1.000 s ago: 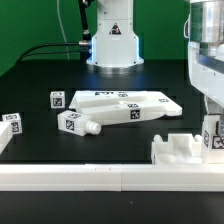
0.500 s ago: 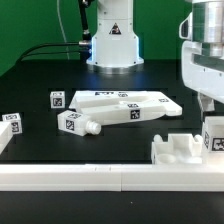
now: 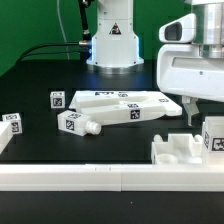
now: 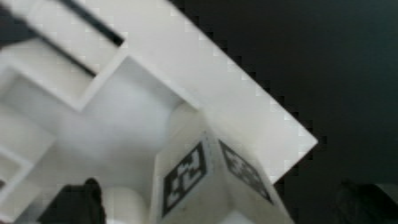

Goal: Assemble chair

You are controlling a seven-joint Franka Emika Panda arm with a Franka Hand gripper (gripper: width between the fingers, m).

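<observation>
- Wrist view: the gripper [image 4: 222, 208] is open wide. Its two dark fingertips [image 4: 80, 202] sit far apart, one on each side.
- Between them stands a white post [image 4: 210, 170] with black-and-white tags on it. The fingertips do not seem to touch it.
- The post stands up by the boxy seat frame [image 4: 71, 110] of the chair.
- Exterior view: the seat frame [image 3: 178, 150] sits on the black table [image 3: 40, 145] at the exterior view's right. It is just behind the long white rail [image 3: 90, 178].
- The gripper's big white body hangs above the seat frame. One dark finger [image 3: 188, 112] points down, just beside the top of the post [image 3: 212, 136].
- More chair parts lie well apart from the seat frame, toward the exterior view's left. They are a bar [image 3: 85, 124] with tags, a small block [image 3: 57, 99], and one more tagged piece [image 3: 10, 122] at the edge.
- The bar lies right by the flat marker board [image 3: 140, 100].
</observation>
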